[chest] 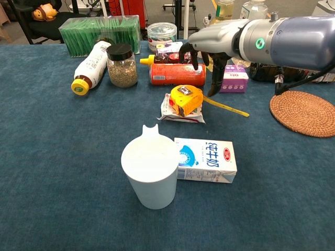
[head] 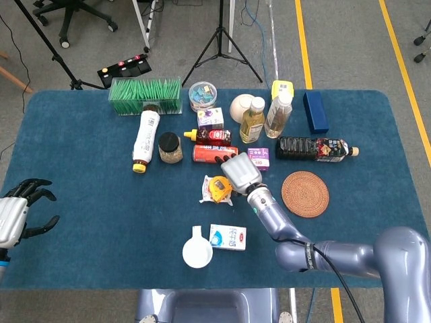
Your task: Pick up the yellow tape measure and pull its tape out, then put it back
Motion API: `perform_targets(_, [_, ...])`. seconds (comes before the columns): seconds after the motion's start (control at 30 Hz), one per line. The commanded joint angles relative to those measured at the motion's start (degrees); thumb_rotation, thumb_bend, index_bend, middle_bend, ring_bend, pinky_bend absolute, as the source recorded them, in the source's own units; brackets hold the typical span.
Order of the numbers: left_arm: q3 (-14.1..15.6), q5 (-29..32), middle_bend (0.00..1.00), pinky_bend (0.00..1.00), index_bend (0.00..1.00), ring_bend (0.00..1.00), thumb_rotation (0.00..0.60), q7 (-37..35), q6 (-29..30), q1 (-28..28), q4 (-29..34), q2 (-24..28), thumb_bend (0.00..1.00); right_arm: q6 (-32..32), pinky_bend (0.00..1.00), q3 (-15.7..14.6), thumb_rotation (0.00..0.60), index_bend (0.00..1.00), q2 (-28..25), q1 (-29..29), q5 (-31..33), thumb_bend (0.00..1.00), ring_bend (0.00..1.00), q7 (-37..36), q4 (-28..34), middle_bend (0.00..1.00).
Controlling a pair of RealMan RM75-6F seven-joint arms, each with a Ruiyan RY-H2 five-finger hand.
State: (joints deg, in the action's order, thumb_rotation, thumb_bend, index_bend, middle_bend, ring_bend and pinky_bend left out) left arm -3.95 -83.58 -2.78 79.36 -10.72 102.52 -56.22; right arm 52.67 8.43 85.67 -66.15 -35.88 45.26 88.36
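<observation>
The yellow tape measure (chest: 186, 100) (head: 219, 187) lies on a white snack packet (chest: 170, 111). A short length of its yellow tape (chest: 227, 107) stretches right along the cloth. My right hand (chest: 212, 49) (head: 242, 172) hovers just up and right of the tape measure. Its fingers (chest: 214, 82) hang down apart, holding nothing and not touching the case. My left hand (head: 17, 215) is held up at the table's near left edge with its fingers spread and nothing in it; only the head view shows it.
A white cup (chest: 151, 170) and a milk carton (chest: 207, 159) stand in front of the tape measure. Behind it lie a red can (chest: 175, 74) and a purple box (chest: 234, 78). A woven coaster (chest: 303, 112) sits at the right, a jar (chest: 121, 65) at the left.
</observation>
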Motion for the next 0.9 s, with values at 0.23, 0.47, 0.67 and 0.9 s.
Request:
perform_targets(0.23, [-0.1, 0.0, 0.26, 0.29, 0.42, 0.16, 0.600, 0.5, 0.0, -0.1, 0.5, 0.1, 0.23, -2.7, 0.38, -1.6, 0.600, 0.25, -2.6, -0.3, 2.8, 0.07, 0.44, 0.5, 2.0, 0.39])
perform_targets(0.47, [0.0, 0.0, 0.26, 0.29, 0.42, 0.16, 0.600, 1.0, -0.1, -0.1, 0.8, 0.2, 0.23, -4.5, 0.38, -3.8, 0.600, 0.28, -4.3, -1.5, 5.8, 0.07, 0.45, 1.9, 3.6, 0.40])
perform_targets(0.67, [0.0, 0.0, 0.26, 0.29, 0.42, 0.16, 0.600, 1.2, -0.2, -0.2, 1.0, 0.1, 0.23, -4.9, 0.38, -5.4, 0.600, 0.31, -5.1, -2.5, 7.7, 0.07, 0.45, 2.8, 4.4, 0.41])
perform_targets(0.9, [0.1, -0.1, 0.26, 0.29, 0.42, 0.16, 0.600, 1.4, -0.3, -0.3, 1.2, 0.1, 0.23, -4.7, 0.38, -6.4, 0.600, 0.32, -5.8, -3.3, 8.5, 0.07, 0.46, 2.6, 5.8, 0.41])
